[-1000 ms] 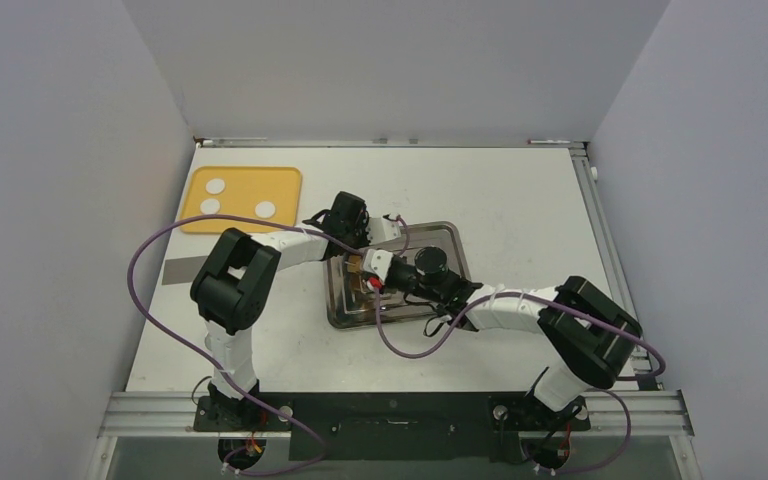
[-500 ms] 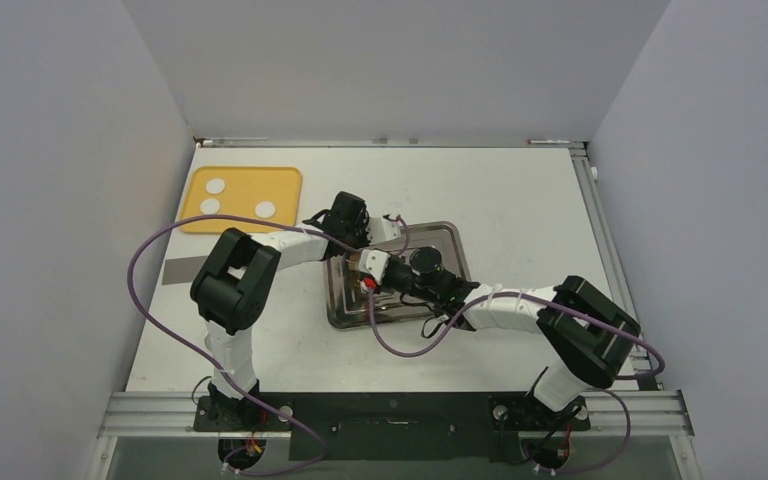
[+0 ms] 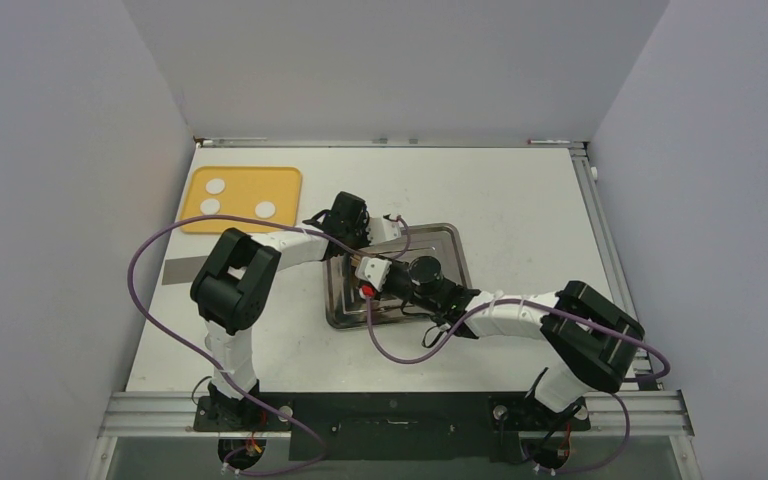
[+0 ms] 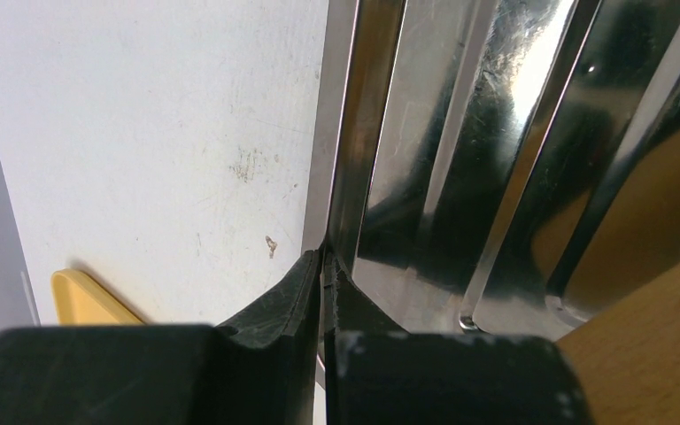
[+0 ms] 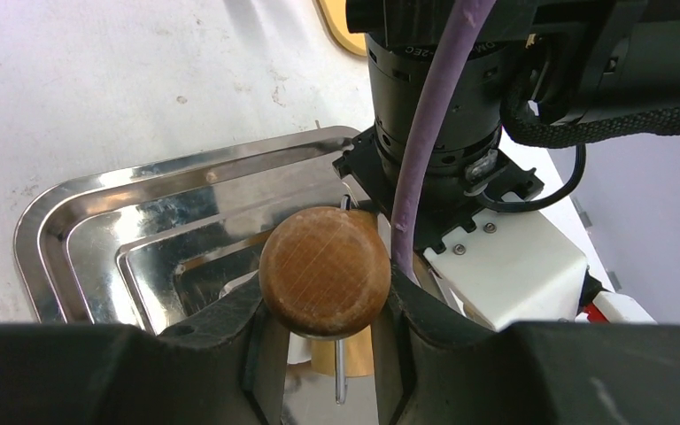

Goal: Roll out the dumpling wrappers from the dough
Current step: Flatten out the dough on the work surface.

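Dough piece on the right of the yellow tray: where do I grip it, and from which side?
Come straight down from above and pinch across its round edge. The dough piece lies flat on the yellow tray, small and disc-like, so a sideways approach would likely find little to hold. It sits apart from the other two pieces, leaving room for a finger on either side.

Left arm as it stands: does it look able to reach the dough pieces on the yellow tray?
Probably yes, once freed: the left gripper is shut on the metal tray rim; only bare table lies between it and the dough.
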Available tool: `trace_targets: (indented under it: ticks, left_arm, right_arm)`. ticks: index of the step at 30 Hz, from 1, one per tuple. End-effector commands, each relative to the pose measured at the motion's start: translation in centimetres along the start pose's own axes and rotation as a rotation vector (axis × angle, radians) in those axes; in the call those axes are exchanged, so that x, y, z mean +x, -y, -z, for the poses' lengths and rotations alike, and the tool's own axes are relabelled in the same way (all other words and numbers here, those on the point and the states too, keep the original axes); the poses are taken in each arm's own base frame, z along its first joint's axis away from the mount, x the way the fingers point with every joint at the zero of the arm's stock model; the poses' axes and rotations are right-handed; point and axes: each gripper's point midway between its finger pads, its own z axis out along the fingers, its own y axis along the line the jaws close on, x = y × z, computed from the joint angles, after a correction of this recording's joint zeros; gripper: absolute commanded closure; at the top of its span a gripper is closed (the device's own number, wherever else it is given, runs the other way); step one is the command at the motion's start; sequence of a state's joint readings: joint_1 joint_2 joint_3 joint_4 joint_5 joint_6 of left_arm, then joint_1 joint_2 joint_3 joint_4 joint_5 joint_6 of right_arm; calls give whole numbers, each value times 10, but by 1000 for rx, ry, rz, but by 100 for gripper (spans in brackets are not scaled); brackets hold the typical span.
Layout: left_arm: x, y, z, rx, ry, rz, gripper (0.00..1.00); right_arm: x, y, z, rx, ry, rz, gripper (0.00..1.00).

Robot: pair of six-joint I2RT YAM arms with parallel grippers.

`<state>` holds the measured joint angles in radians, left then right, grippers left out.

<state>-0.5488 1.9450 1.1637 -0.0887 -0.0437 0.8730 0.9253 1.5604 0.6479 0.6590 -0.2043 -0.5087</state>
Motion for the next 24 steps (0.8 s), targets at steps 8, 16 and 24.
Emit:
trace_targets:
  ticks: [8,16,24]
  left_arm:
    - [44,74,-9,249,-117,5,100]
    - [44,74,-9,248,-116,5,100]
    - [44,75,-9,250,-117,5,100]
  right_arm:
    - [51,-85,30,-213,-234,-152,92]
    - [67,-56,12,-173,-276,-110,92]
    - [73,-87,34,-184,-359,-97,92]
